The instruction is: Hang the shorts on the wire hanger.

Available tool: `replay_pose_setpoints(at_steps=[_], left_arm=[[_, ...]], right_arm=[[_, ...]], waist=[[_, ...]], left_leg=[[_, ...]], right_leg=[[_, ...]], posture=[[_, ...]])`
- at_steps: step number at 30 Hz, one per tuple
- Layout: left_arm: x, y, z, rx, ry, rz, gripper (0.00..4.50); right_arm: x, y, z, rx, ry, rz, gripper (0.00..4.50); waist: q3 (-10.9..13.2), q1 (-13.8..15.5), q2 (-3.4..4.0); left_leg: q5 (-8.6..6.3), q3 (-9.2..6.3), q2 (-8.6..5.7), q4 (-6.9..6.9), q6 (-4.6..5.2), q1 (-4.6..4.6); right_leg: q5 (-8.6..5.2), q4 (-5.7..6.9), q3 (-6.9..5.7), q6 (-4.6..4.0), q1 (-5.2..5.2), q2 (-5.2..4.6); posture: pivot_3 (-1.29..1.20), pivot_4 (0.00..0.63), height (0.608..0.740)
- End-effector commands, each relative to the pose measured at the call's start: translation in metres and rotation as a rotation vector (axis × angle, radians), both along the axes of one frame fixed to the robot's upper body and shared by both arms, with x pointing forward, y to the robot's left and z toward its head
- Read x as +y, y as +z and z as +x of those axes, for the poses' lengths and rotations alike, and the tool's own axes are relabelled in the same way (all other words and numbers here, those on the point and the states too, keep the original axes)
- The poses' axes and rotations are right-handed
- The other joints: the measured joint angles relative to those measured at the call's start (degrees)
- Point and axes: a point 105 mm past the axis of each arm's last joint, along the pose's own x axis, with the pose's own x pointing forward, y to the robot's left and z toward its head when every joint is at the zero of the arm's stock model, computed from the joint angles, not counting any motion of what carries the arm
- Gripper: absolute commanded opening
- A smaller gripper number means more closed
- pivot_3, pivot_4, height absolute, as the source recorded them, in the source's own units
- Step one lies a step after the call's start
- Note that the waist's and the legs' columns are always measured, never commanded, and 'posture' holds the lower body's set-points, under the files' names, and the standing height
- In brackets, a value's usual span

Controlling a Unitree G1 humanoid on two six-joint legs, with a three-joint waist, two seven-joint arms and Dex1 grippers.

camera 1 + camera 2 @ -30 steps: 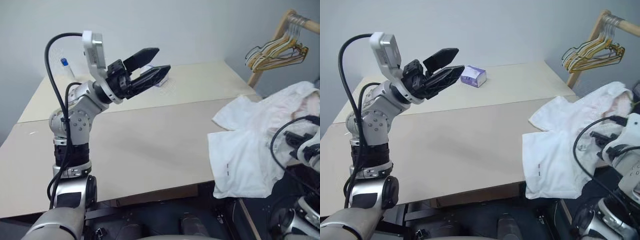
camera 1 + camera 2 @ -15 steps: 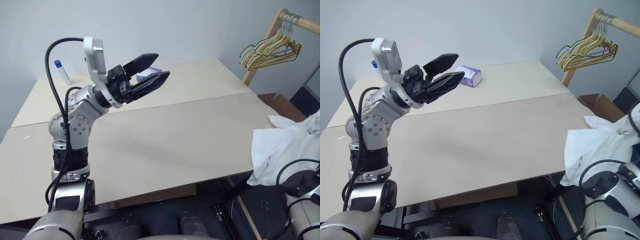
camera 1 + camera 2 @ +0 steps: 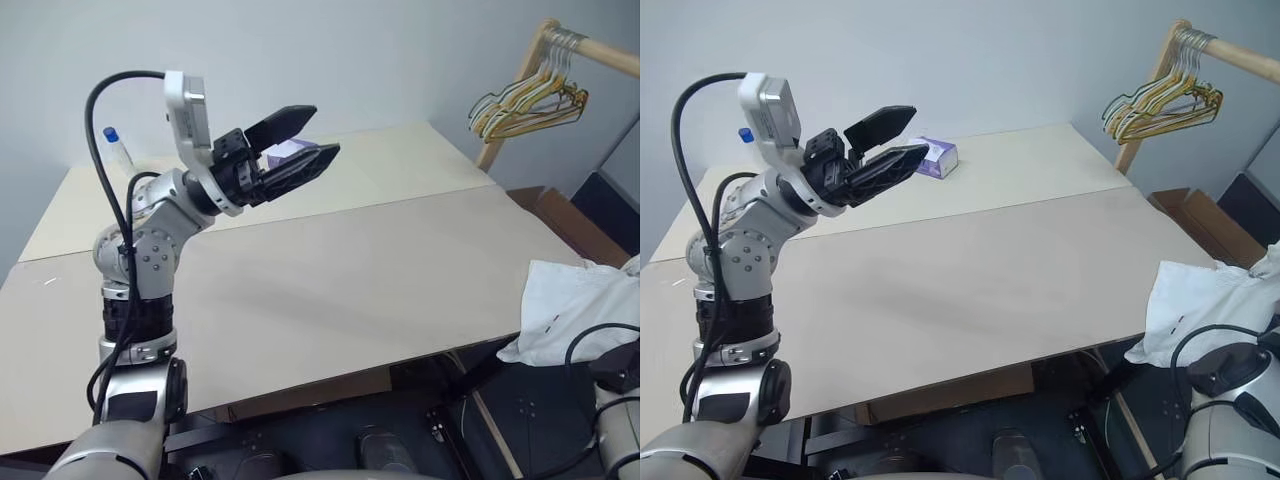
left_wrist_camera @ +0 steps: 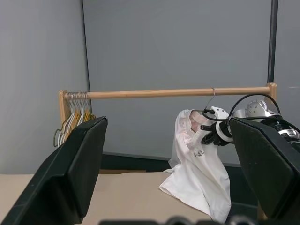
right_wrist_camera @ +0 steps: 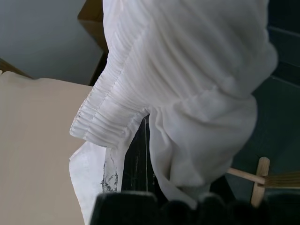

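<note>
The white shorts (image 3: 572, 312) hang past the table's right edge, gathered waistband (image 5: 110, 117) uppermost. In the left wrist view the shorts (image 4: 197, 173) dangle under a thin wire hanger, whose hook (image 4: 211, 96) rises to the wooden rod (image 4: 150, 93). Whether the hook rests on the rod I cannot tell. My right gripper (image 4: 205, 133) is shut on the shorts' fabric near the waistband. A thin wire (image 5: 146, 145) runs up from the shorts. My left gripper (image 3: 320, 132) is raised over the table's far left, open and empty, pointing right.
The beige table (image 3: 330, 270) carries a small purple tissue box (image 3: 938, 158) and a blue-capped bottle (image 3: 115, 147) at the back. A bunch of yellowish hangers (image 3: 527, 100) hangs from the rack at the right. A cardboard box (image 3: 1202, 222) sits on the floor there.
The shorts left the table's right end and swung out past its edge with my right arm. The view has turned right. My left gripper kept still.
</note>
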Motion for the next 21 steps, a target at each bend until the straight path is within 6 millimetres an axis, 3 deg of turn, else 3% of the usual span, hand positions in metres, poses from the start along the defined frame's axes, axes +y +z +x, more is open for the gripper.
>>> replay_pose_setpoints(at_steps=[1, 2, 5, 15, 21], left_arm=[[0.0, 0.01, -0.004, -0.054, 0.002, 0.011, 4.44], [-0.001, 0.01, -0.004, -0.054, 0.001, 0.012, 4.44], [-0.002, 0.008, -0.004, -0.053, -0.002, 0.014, 4.5], [-0.002, 0.009, -0.003, -0.058, -0.004, 0.015, 4.5], [-0.003, 0.011, -0.002, -0.066, -0.008, 0.012, 4.5]], right_arm=[[-0.003, 0.005, -0.003, -0.026, -0.008, -0.012, 0.0], [-0.003, 0.003, -0.004, -0.023, -0.007, -0.011, 0.0], [-0.003, -0.001, -0.006, -0.011, -0.01, -0.026, 0.84], [-0.014, 0.004, -0.014, 0.059, -0.055, -0.232, 4.42], [-0.014, 0.038, -0.017, 0.063, -0.12, -0.579, 4.46]], waist=[[0.0, 0.01, -0.01], [0.0, 0.03, -0.02], [0.01, 0.15, -0.04], [0.02, 0.05, 0.0], [0.02, -0.15, 0.01]], left_leg=[[-0.01, 0.01, -0.01, 0.0, 0.02, -0.01], [-0.02, 0.01, -0.01, 0.0, 0.04, -0.04], [-0.05, 0.02, -0.01, 0.0, 0.08, -0.09], [-0.05, 0.06, -0.05, 0.0, 0.08, -0.06], [-0.05, 0.1, -0.07, 0.0, 0.08, -0.06]], right_leg=[[0.01, -0.04, 0.04, 0.02, 0.01, 0.0], [0.02, -0.06, 0.05, 0.03, 0.0, -0.01], [0.03, -0.12, 0.05, 0.07, 0.0, -0.01], [0.03, -0.09, 0.12, 0.11, -0.03, -0.03], [-0.03, -0.08, 0.21, 0.26, -0.04, -0.03]], posture=[[-0.11, 0.0, 0.74], [-0.11, 0.0, 0.74], [-0.11, 0.0, 0.74], [-0.12, 0.002, 0.74], [-0.13, 0.001, 0.74]])
